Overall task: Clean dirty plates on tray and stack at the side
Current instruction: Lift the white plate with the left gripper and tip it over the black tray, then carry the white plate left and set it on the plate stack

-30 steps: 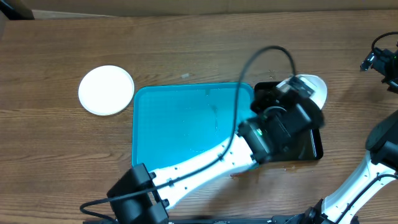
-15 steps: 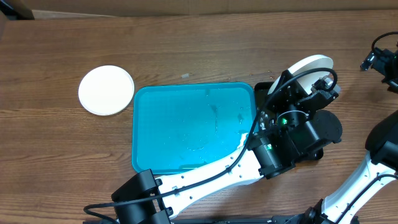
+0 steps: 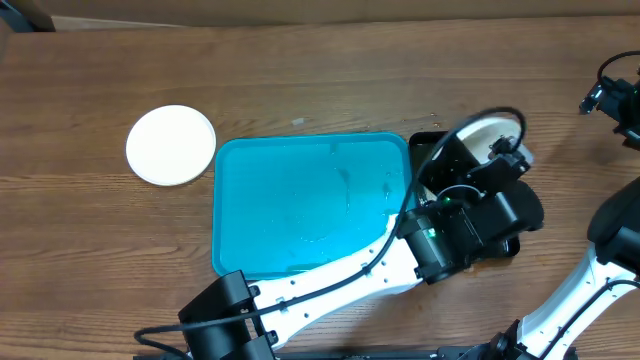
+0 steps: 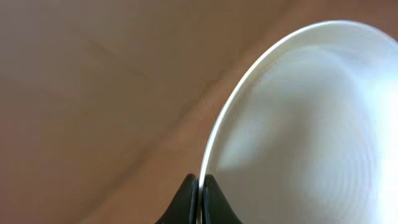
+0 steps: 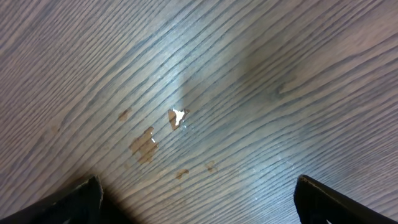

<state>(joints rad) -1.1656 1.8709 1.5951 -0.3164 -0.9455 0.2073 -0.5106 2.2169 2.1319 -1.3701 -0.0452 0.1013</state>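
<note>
Turquoise plastic tray (image 3: pixel 300 200) sits mid-table, its floor glistening with wet streaks. Just right of it lies a narrower black tray (image 3: pixel 424 143). Above that, the left gripper (image 4: pixel 199 186) pinches the rim of a white plate (image 4: pixel 298 124), which is tilted up on edge. A second white plate (image 3: pixel 171 145) rests flat on the wooden table (image 3: pixel 300 80), left of the tray and almost touching it. The right gripper (image 5: pixel 199 199) hangs spread wide over wood marked with small brown specks (image 5: pixel 144 146).
</note>
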